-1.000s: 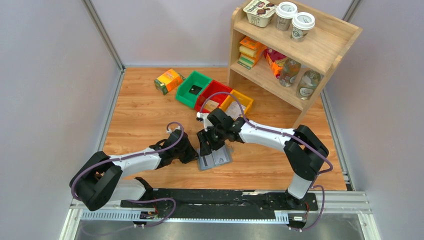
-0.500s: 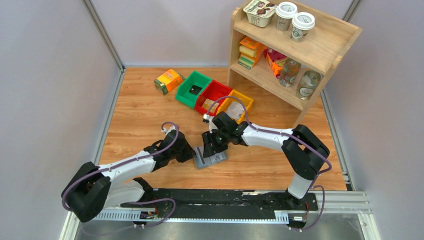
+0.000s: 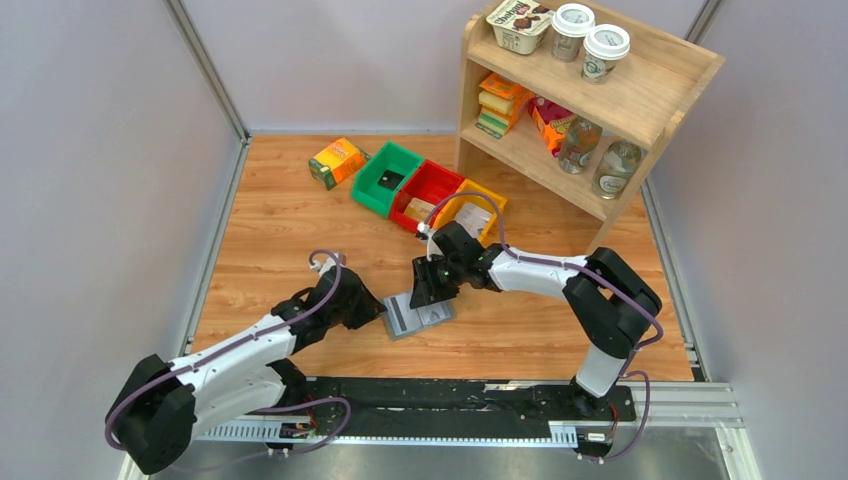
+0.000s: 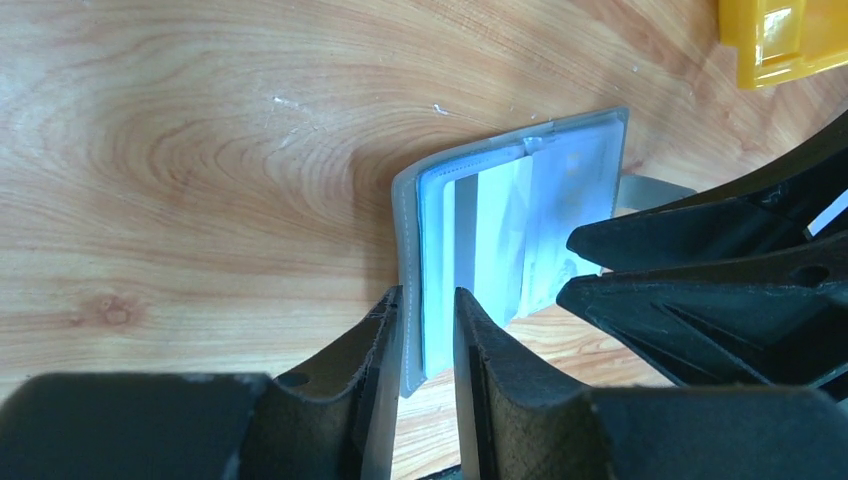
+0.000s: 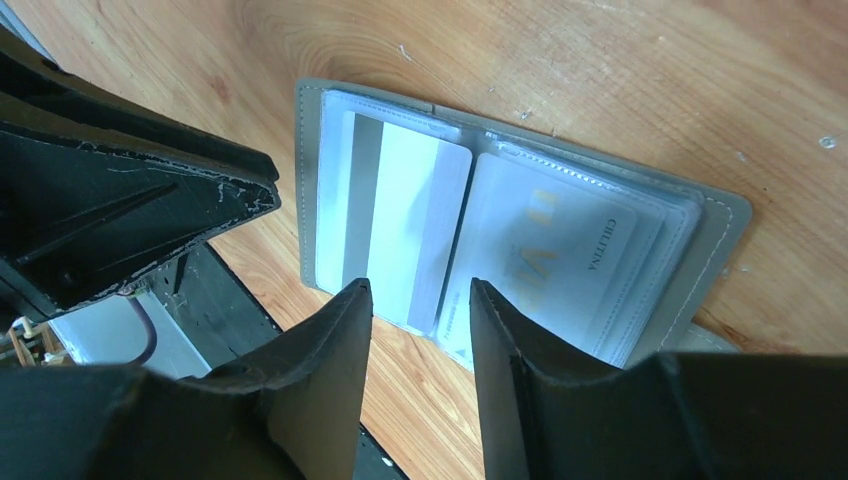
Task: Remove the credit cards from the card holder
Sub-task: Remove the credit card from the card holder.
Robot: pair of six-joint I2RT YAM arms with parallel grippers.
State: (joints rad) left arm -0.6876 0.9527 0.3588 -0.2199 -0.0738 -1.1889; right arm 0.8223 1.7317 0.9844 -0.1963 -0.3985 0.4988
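The card holder [image 3: 419, 315] lies spread open on the wooden table, grey outside and blue-grey inside, with clear pockets. In the right wrist view its left pocket holds a pale credit card with a grey stripe [image 5: 400, 215], and the right pocket holds one with faint yellow print [image 5: 560, 250]. My left gripper [image 3: 378, 309] is at the holder's left edge. Its fingers stand apart on either side of that grey edge [image 4: 410, 240], with a gap showing. My right gripper [image 3: 426, 294] hovers open over the holder's middle, with nothing between its fingers [image 5: 352, 310].
Green [image 3: 385, 178], red [image 3: 426, 190] and yellow [image 3: 480, 205] bins stand in a row behind the holder, beside an orange-green carton [image 3: 337, 161]. A wooden shelf [image 3: 640, 105] with cups, bottles and packets stands at the back right. Grey walls close in both sides.
My left gripper has opened and drawn back left a little, its arm swinging outward. The right gripper has shifted slightly right and narrowed. The holder has slid a bit left and lies flatter.
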